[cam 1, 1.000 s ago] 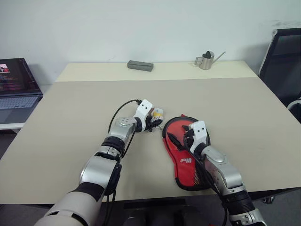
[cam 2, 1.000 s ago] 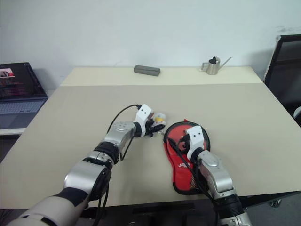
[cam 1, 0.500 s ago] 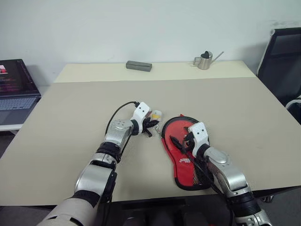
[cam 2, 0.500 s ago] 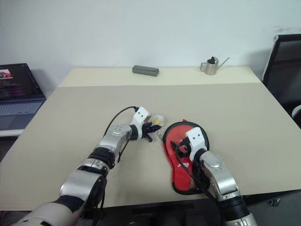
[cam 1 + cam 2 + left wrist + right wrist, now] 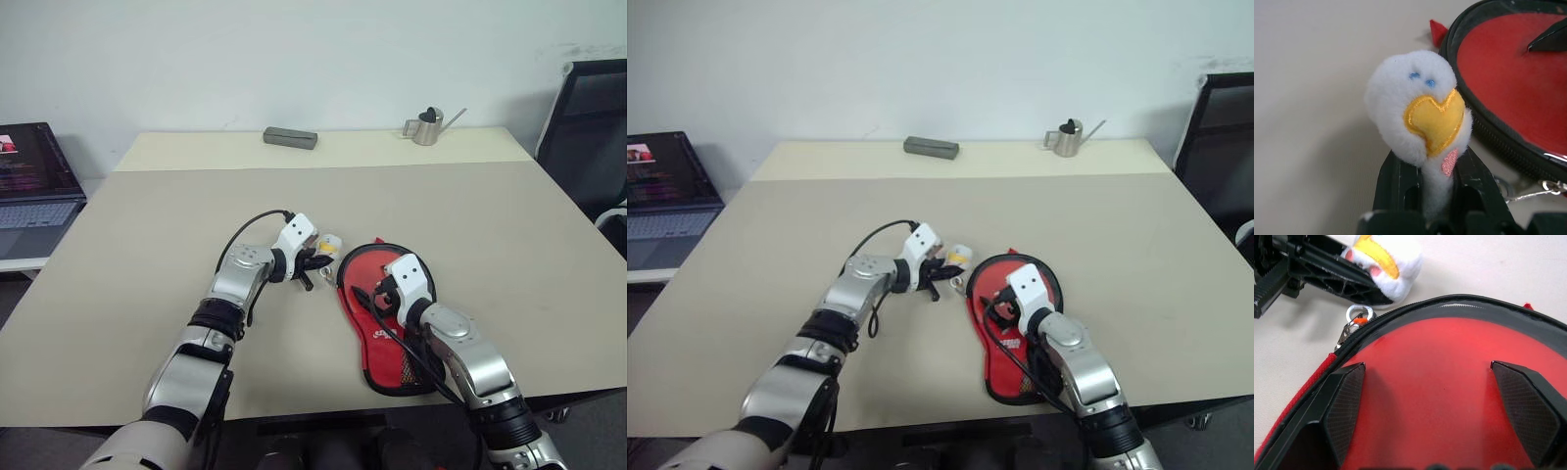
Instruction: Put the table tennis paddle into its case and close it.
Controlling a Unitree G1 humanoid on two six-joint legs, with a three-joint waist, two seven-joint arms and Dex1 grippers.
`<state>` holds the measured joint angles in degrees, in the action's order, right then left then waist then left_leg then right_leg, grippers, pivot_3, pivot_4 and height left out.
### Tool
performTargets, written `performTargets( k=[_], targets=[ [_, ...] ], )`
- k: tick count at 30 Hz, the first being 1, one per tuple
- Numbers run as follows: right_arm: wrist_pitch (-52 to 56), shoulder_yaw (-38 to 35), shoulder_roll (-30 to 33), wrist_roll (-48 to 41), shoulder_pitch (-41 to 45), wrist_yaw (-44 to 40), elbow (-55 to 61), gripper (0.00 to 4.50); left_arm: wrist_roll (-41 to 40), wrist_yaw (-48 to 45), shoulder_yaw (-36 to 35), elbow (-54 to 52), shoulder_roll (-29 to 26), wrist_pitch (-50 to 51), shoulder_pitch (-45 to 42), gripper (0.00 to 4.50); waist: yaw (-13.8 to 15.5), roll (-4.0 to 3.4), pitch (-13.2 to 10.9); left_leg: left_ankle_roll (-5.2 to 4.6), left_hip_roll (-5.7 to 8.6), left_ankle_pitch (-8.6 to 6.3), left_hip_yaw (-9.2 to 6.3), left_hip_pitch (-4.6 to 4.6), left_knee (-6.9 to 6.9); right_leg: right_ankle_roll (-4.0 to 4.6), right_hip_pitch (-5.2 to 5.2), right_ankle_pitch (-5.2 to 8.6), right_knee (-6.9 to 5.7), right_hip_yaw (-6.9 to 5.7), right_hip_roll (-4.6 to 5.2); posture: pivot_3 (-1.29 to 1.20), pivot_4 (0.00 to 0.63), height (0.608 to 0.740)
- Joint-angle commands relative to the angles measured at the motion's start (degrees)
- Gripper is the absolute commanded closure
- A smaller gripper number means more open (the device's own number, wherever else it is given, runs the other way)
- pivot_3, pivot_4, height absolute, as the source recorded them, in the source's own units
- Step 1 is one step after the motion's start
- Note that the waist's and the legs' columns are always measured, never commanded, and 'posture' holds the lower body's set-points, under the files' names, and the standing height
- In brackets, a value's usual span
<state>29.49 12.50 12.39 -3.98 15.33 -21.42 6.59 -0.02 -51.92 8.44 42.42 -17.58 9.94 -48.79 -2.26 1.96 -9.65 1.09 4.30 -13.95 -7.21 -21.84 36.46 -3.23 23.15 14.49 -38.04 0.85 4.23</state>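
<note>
The red case [image 5: 370,277] with black trim lies flat on the table near its front edge. Its zip pull carries a white and yellow plush charm [image 5: 1420,107] on a metal ring [image 5: 1357,313], just off the case's rounded left rim. My left gripper [image 5: 315,258] is shut on the charm's lower part and holds it upright. My right gripper [image 5: 1435,396] is open, both fingertips [image 5: 1344,406] spread wide and resting on the case's red face. The table tennis paddle is hidden.
A grey rectangular box [image 5: 291,137] and a small metal watering can [image 5: 427,125] stand at the table's far edge. A laptop [image 5: 29,181] sits on a side desk at the left, and a black chair [image 5: 588,113] stands at the right.
My left gripper's fingers have closed on the charm, and the hand has drawn slightly back and up with it. The right gripper stays open on the case.
</note>
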Motion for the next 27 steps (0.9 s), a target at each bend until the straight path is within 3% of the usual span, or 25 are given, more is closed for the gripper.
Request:
performTargets(
  k=[1,13,27],
  targets=[
    [3.7,2.3,-0.4,0.3,-1.9,-1.0,-3.2,0.0,0.4,-0.1,0.0,0.3,-0.6,-1.7,-3.6,4.25,0.0,0.01,0.0,0.0,0.0,0.0,0.0,0.0,0.0,0.0,0.0,0.0,0.0,0.0,0.0,0.0,0.15,0.74],
    [4.4,4.5,-3.5,2.5,-2.7,1.0,-3.5,0.0,4.1,2.3,1.2,13.9,2.3,-10.0,-8.8,4.25,-0.1,0.16,0.4,0.0,-0.01,0.0,-0.01,0.03,0.0,-0.01,-0.01,0.0,0.0,0.0,-0.03,0.0,0.15,0.74],
    [6.5,5.4,-5.1,4.2,-5.9,2.9,-0.5,0.0,8.5,11.6,0.1,29.4,5.7,-18.9,-18.3,4.25,-0.2,0.24,0.6,0.0,-0.01,-0.01,-0.03,0.03,-0.01,-0.05,-0.02,0.03,0.0,-0.01,-0.05,0.0,0.15,0.74]
  ],
)
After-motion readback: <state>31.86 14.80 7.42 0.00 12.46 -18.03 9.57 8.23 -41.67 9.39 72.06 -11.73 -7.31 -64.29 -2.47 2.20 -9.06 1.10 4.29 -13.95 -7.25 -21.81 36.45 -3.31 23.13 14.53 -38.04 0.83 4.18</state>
